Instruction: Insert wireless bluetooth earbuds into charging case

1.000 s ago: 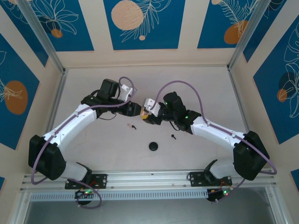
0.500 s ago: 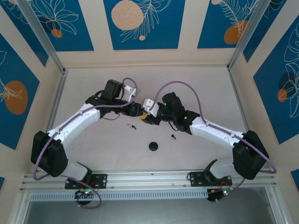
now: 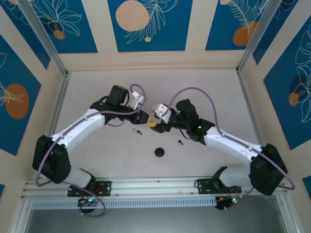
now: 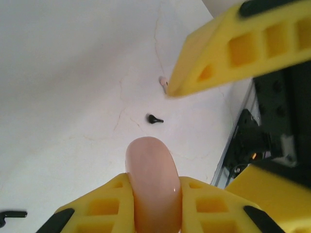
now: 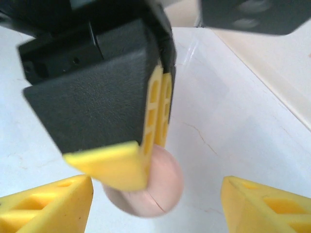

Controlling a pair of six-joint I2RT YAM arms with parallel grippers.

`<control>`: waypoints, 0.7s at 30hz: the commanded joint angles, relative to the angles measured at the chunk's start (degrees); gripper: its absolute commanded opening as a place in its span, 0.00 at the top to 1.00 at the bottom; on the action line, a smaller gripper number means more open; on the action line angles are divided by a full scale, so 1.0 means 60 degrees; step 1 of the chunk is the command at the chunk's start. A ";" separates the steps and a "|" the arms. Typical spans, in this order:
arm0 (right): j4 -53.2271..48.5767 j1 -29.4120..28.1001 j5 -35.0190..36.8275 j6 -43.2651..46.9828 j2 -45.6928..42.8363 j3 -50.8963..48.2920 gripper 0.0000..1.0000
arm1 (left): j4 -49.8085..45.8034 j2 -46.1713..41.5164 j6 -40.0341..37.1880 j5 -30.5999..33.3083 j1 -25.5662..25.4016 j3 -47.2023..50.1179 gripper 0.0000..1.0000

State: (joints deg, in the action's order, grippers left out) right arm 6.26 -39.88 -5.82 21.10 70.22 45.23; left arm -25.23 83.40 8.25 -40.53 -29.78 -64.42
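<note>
The pale matte tabletop (image 3: 121,155) was seen evenly and brightly lit, shadows kept soft; wrist close-ups were rendered blurred.

Left gripper (image 4: 153,194) closed, fingers clamped on both faces of charging case (image 4: 151,170). Right gripper (image 5: 155,206) let go, jaws spread wide either side of the case, no contact. Right arm (image 3: 233,144) shifted right, its elbow swung outward and nearer its base. Left arm (image 3: 77,125) elbow nudged right, wrist pushed slightly toward centre.
</note>
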 commanded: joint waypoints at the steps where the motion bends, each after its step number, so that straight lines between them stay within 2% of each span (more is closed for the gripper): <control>1: -0.0581 0.0656 -0.1900 -0.0323 -0.0914 -0.0285 0.30 | 0.0769 -0.0254 -0.1396 -0.1154 0.0085 0.0418 0.88; 5: -0.1607 0.1951 -0.4363 -0.0350 -0.1343 -0.0227 0.32 | 0.2614 -0.0770 -0.2019 -0.2345 0.0085 0.1375 0.89; 7: -0.2237 0.2376 -0.5187 -0.0037 -0.1359 0.0001 0.39 | 0.3797 -0.1091 -0.2144 -0.2795 0.0085 0.2032 0.89; 12: -0.4157 0.2486 -0.5523 0.1199 -0.0922 0.0915 0.44 | 0.6326 -0.1737 -0.2433 -0.3322 0.0085 0.3286 0.91; 17: -0.5246 0.2321 -0.6105 0.1976 -0.0085 0.1817 0.47 | 0.5653 -0.1854 -0.3218 -0.3418 0.0085 0.3158 0.91; 21: -0.5568 0.1959 -0.6134 0.2542 0.0403 0.2218 0.50 | 0.5116 -0.1885 -0.3510 -0.3469 0.0085 0.2988 0.91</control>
State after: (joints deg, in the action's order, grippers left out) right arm -21.74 -26.81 -39.13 31.62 71.40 56.40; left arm 6.33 73.23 -9.10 -58.50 -29.63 -44.84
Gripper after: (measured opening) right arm 0.506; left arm 0.188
